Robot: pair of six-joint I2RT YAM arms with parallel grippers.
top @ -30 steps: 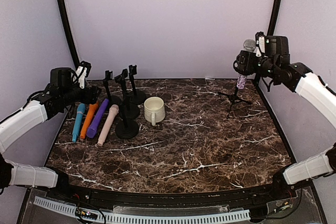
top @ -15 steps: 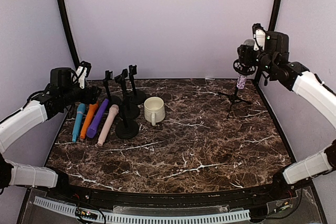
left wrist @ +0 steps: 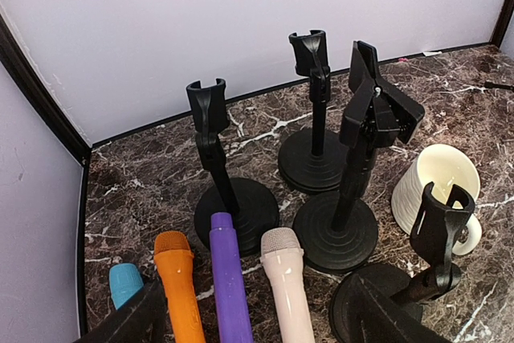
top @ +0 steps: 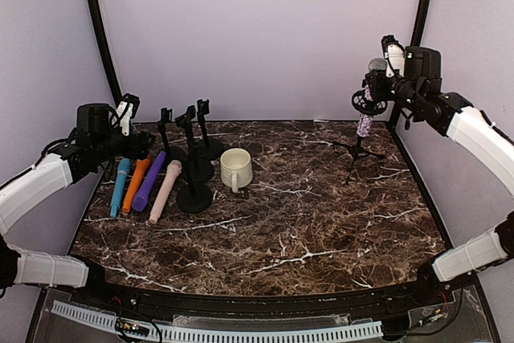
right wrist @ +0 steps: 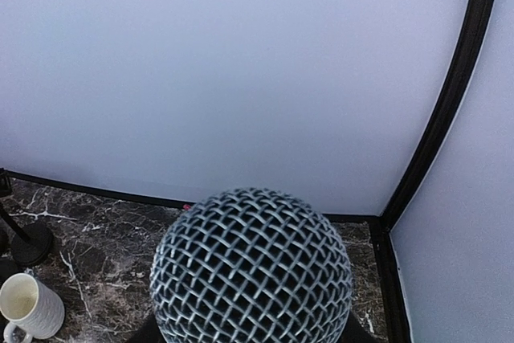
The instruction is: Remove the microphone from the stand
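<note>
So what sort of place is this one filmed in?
Probably a lab robot test cell, not a real studio: a marble-patterned tabletop boxed in by plain lavender walls, two arms bolted at its near edge, and props in neat rows, coloured microphones beside empty stands.

From my screen this reads as a robotics lab test cell, not a home or studio. The left arm point(top: 36, 186) and right arm point(top: 478, 138) are bolted at the near edge of a marble-patterned worktop point(top: 281, 230), boxed in by plain lilac walls point(top: 257, 38) and black frame poles point(top: 100, 30). The props look staged: coloured microphones point(top: 144, 186) in a row, bare stands point(top: 193, 174), one microphone point(top: 366, 124) on a tripod stand point(top: 357, 150). The front-edge strip point(top: 217, 331) may be cable track; it's too blurred to say.
</note>
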